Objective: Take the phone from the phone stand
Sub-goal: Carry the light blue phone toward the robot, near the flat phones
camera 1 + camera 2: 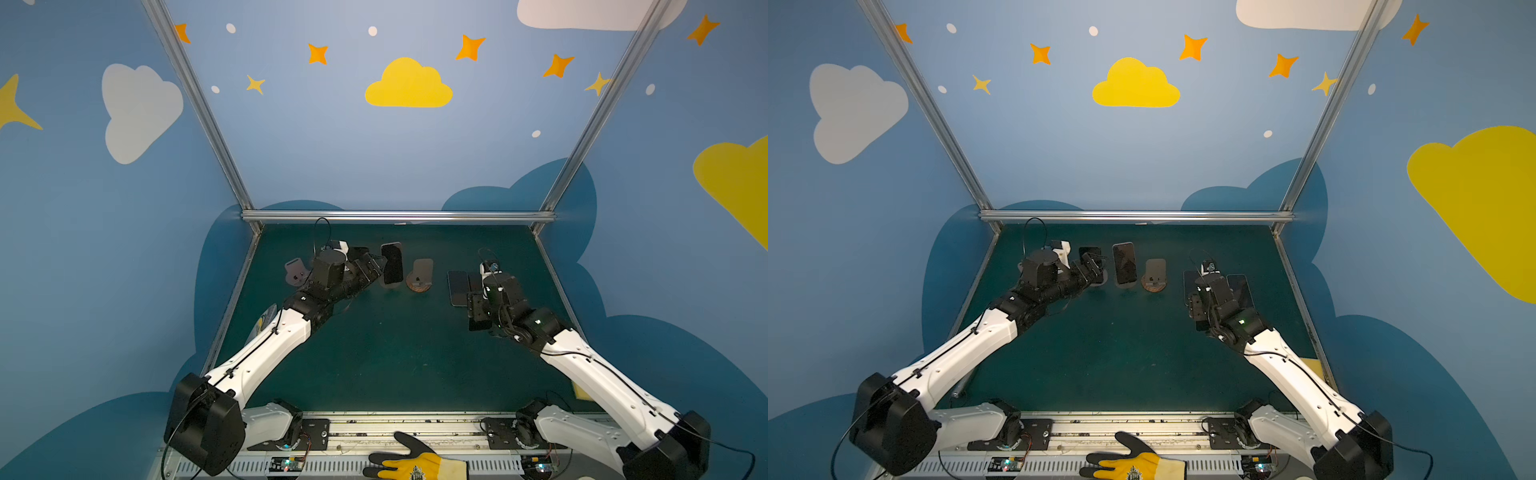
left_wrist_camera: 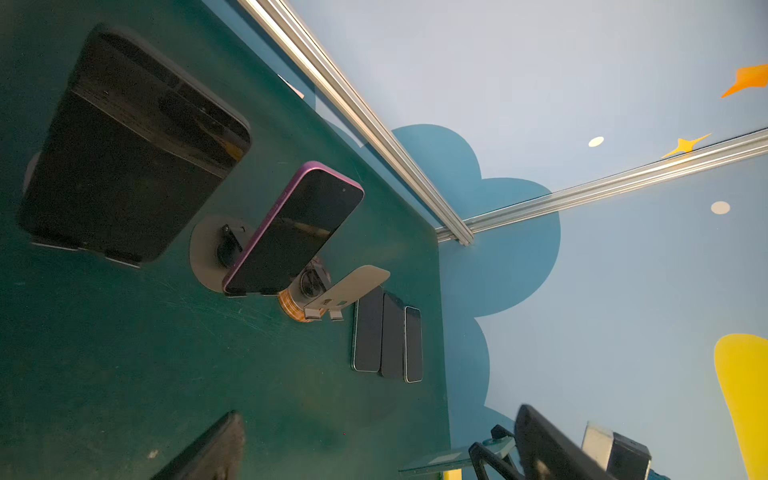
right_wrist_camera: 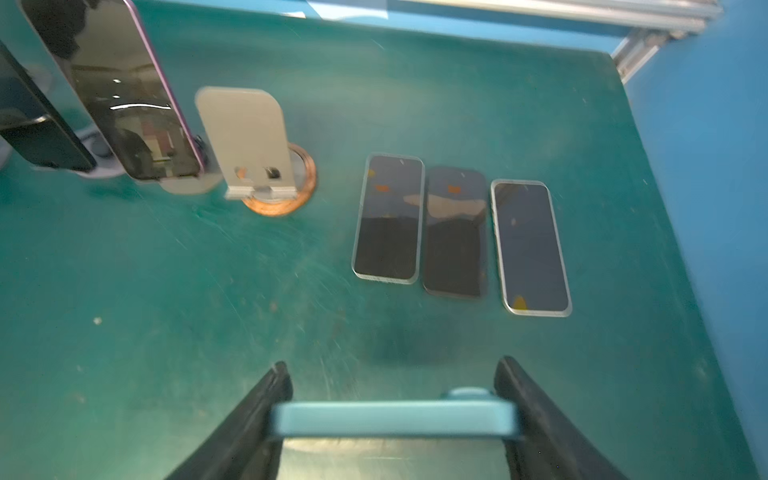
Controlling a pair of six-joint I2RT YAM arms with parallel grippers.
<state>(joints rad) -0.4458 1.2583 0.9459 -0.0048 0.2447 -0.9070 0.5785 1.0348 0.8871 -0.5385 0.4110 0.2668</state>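
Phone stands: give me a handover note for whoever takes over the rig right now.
Left gripper: open, empty, close to the black phone on its stand.
Right gripper: shut on the blue phone, near the flat row.
Done: three phones lie flat on the right; the copper-based stand is empty.
Left to do: set the blue phone down, then clear the black phone and the purple phone.

Matt green tabletop (image 3: 166, 311), scuffed with pale scratches. Glossy, mirror-like glass on the purple-edged phone (image 2: 299, 224) and the three flat phones (image 3: 455, 232). Dull grey, smooth stand plate (image 3: 245, 129) over a coppery base (image 3: 286, 205). Brushed metal frame rail (image 1: 395, 216). Satin-smooth light blue phone (image 3: 395, 417). Smooth white plastic arm shells (image 1: 270, 349).
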